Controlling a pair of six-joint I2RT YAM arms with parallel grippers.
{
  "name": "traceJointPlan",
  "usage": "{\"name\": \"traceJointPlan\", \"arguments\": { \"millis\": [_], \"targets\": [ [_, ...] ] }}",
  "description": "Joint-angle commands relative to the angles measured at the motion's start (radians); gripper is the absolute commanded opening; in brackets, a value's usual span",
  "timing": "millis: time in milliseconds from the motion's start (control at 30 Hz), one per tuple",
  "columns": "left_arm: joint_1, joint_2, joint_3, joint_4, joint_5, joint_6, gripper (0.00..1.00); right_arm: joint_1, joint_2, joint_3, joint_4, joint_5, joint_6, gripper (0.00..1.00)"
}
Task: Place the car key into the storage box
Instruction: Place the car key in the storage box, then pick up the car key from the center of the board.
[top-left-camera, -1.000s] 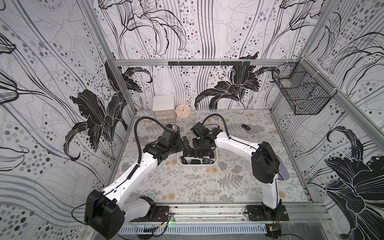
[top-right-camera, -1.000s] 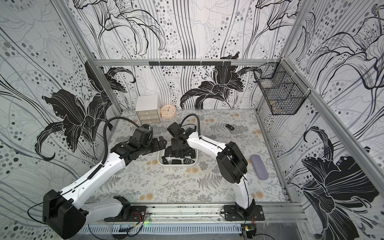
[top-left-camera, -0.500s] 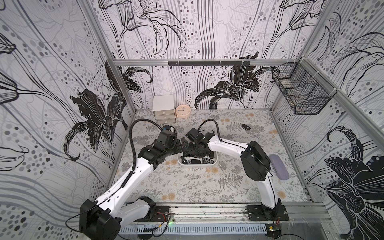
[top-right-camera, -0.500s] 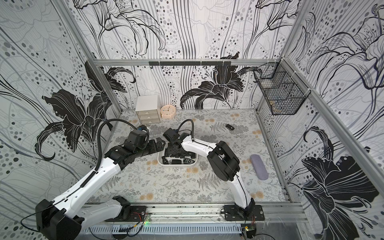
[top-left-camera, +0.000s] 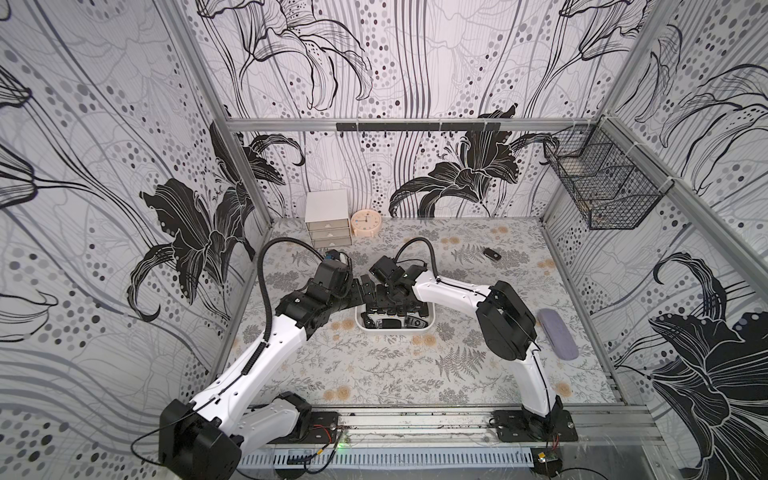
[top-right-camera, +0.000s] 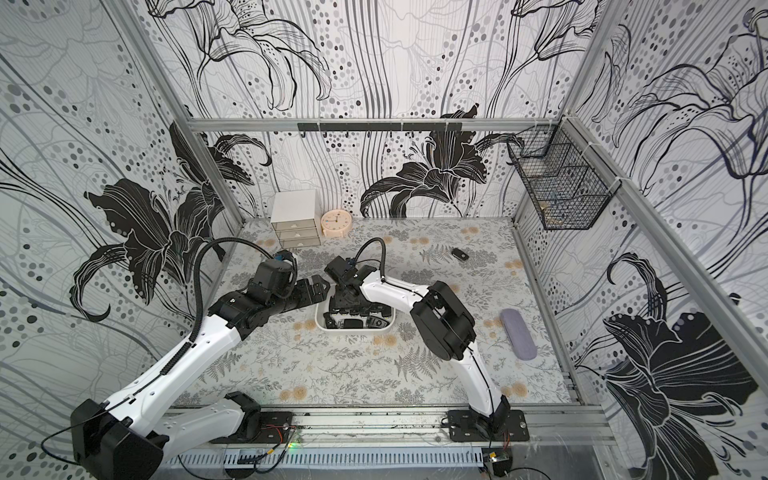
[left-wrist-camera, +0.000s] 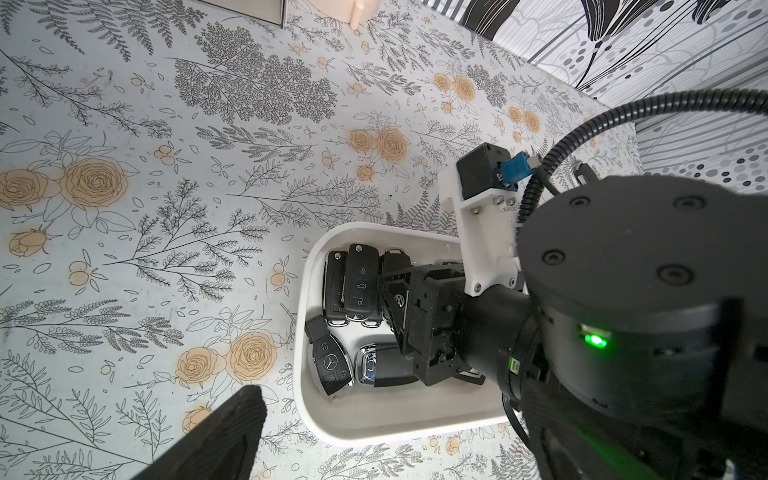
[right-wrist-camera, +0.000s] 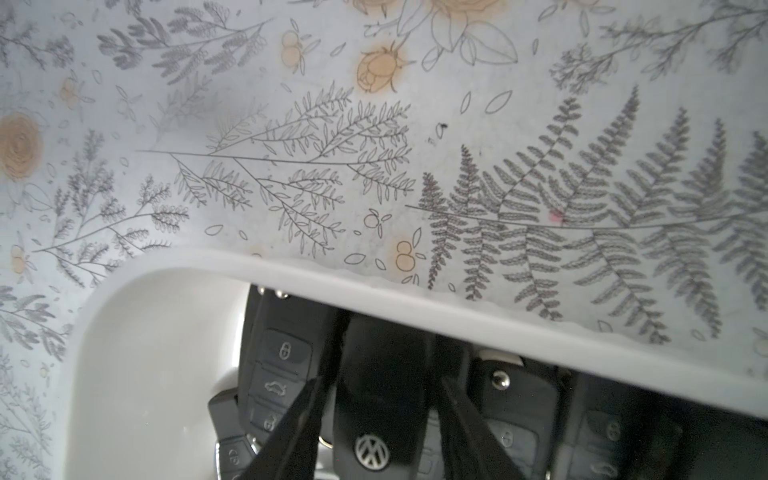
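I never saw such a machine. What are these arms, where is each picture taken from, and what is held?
Two robot arms stand at a table's edge, each ending in a two-fingered gripper. Two wide pictures look down from above; two close ones come from cameras on the wrists. The storage box holds several car keys. The right gripper reaches into it, fingers either side of a Volkswagen key; whether it grips, I cannot tell. The left gripper is open and empty near the box. One loose key, a clock, a drawer cabinet and a grey case lie around.
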Motion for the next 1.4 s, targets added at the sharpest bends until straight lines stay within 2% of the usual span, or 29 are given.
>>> {"name": "traceJointPlan", "arguments": {
  "millis": [0, 200, 433, 567, 767, 1033, 1200, 1367],
  "targets": [
    [0.005, 0.007, 0.007, 0.025, 0.001, 0.021, 0.99, 0.001, -0.015, 0.015, -0.013, 0.03, 0.008, 0.54],
    [0.005, 0.036, 0.029, 0.057, 0.037, 0.032, 0.99, 0.001, -0.096, -0.02, -0.019, 0.049, -0.004, 0.61],
    [0.005, 0.095, 0.078, 0.145, 0.144, 0.039, 0.99, -0.013, -0.246, -0.106, -0.007, 0.183, -0.058, 0.82],
    [0.006, 0.126, 0.1, 0.233, 0.218, 0.033, 0.99, -0.063, -0.302, -0.156, -0.014, 0.209, -0.065, 0.86],
    [0.003, 0.19, 0.155, 0.333, 0.296, 0.016, 0.99, -0.161, -0.375, -0.229, -0.01, 0.243, -0.081, 1.0],
    [-0.004, 0.29, 0.231, 0.388, 0.363, -0.006, 0.99, -0.343, -0.414, -0.298, 0.01, 0.284, -0.129, 1.0],
    [-0.009, 0.322, 0.262, 0.397, 0.376, -0.011, 0.99, -0.483, -0.378, -0.303, 0.05, 0.283, -0.18, 1.0],
    [-0.012, 0.336, 0.278, 0.39, 0.368, -0.017, 0.99, -0.618, -0.301, -0.248, 0.099, 0.209, -0.23, 1.0]
  ]
}}
